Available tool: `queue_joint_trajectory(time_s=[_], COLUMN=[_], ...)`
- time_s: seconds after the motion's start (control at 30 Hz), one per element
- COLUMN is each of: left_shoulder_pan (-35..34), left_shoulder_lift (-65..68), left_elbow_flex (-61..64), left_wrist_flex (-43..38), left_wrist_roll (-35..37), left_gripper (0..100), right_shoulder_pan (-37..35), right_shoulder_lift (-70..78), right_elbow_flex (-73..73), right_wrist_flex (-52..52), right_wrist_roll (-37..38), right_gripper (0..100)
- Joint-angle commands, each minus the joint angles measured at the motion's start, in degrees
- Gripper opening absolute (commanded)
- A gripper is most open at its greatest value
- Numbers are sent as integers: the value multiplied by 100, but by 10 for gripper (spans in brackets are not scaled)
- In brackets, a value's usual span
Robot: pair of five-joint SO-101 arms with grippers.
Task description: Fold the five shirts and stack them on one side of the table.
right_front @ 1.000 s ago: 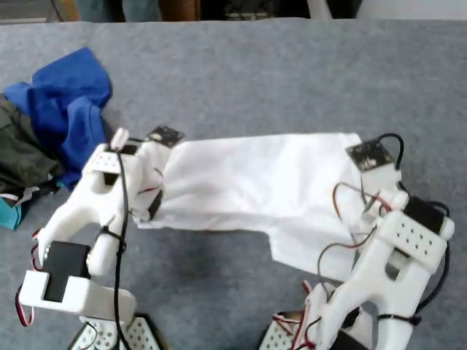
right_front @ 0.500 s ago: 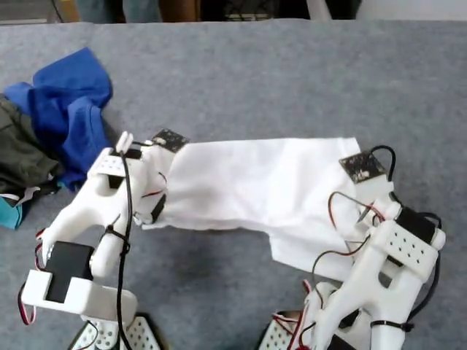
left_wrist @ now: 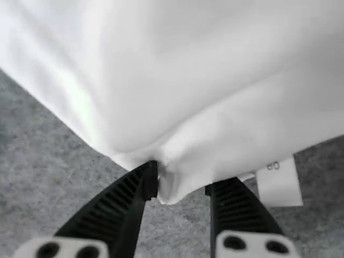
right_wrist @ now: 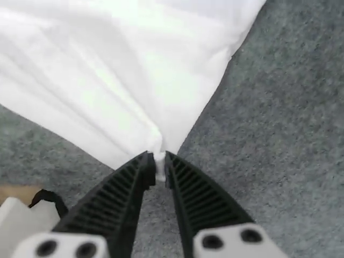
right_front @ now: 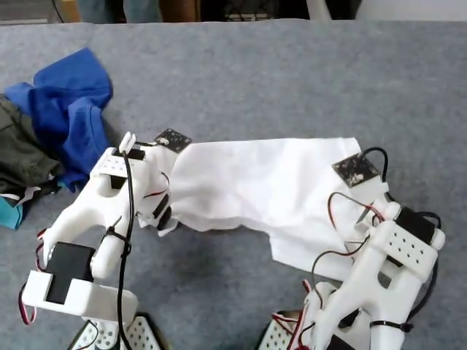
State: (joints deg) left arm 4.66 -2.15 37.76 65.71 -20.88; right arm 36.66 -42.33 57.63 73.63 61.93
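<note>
Grey table (right_front: 292,73) seen from above, with a white shirt (right_front: 263,182) spread across its centre from about 9 to 3 o'clock. A blue shirt (right_front: 66,109) and a dark green shirt (right_front: 18,153) are heaped together well apart from it at 10 o'clock. The left gripper (left_wrist: 180,188) is opening at a bunched edge of the white shirt at its 9 o'clock end, just beside a small sewn label (left_wrist: 277,180); the right gripper (right_wrist: 159,166) pinches a thin corner at the 3 o'clock end, jaws nearly touching.
</note>
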Motion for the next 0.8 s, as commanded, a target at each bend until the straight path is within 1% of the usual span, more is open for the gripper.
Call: queue_joint_trajectory(time_s=[0.0, 0.13, 0.17, 0.27, 0.33, 0.43, 0.5, 0.63, 0.77], left_shoulder_pan=[22, -303, -409, -769, -954, -1059, -1138, -1147, -1147], left_shoulder_lift=[-176, -176, -176, -176, -176, -185, -185, -202, -914], left_elbow_flex=[-330, -857, -989, -1349, -1578, -1859, -2105, -2659, -3020], left_wrist_flex=[475, 993, 1152, 1512, 1767, 2110, 2347, 2822, 3024], left_wrist_roll=[-88, -53, -18, 501, 730, 703, 703, 703, 747], left_gripper=[174, 179, 195, 270, 299, 299, 298, 241, 145], right_shoulder_pan=[62, 62, 62, 62, 62, 88, 79, 62, 62], right_shoulder_lift=[-119, -119, -119, -119, -119, -119, -119, -84, -75], right_elbow_flex=[-180, -497, -585, -813, -980, -1341, -1675, -2440, -2914], right_wrist_flex=[229, 475, 519, 695, 826, 1081, 1222, 1688, 1855], right_wrist_roll=[132, 132, 132, 123, 114, 70, -158, -378, -536], right_gripper=[136, 142, 142, 142, 144, 143, 144, 144, 141])
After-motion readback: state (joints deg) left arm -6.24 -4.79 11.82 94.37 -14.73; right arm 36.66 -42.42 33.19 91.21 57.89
